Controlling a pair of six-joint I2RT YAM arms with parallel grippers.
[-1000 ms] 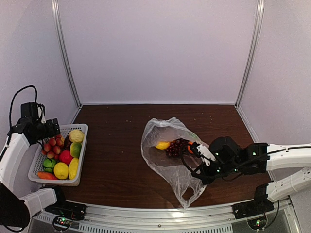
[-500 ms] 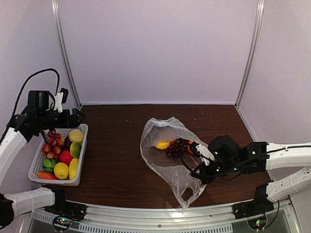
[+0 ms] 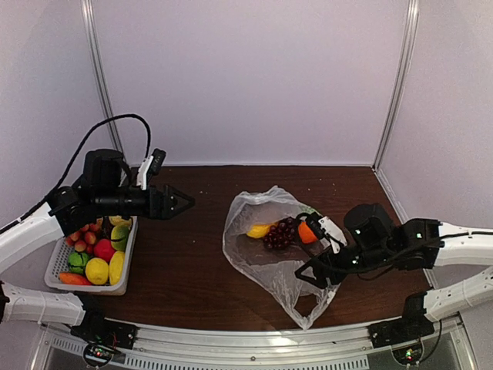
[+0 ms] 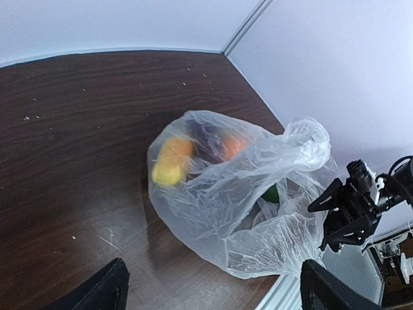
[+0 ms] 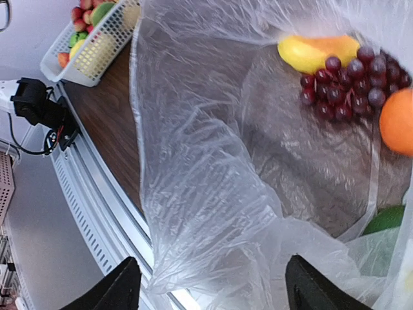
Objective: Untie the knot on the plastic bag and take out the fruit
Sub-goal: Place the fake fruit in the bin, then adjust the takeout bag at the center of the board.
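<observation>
Roughly mid-tabletop, the large clear crinkly plastic bag [image 3: 262,258] lies on the dark wooden tabletop [image 3: 192,262], holding a yellow mango [image 3: 258,230], a dark purple grape bunch [image 3: 280,234] and an orange [image 3: 306,232]. At its 4 o'clock edge the right claw [image 3: 306,276] is released, fingers spread by the plastic. At the bag's 9 o'clock, well apart, the left claw [image 3: 185,204] hangs released, pointing toward 3 o'clock. A white slotted plastic basket [image 3: 129,250] of mixed fruit [image 3: 96,270] stands at the tabletop's 9 o'clock edge.

The clear, crinkled plastic bag [image 3: 266,260] lies slumped, holding a yellow mango [image 3: 258,230], purple grapes [image 3: 279,234], an orange [image 3: 306,232].
</observation>
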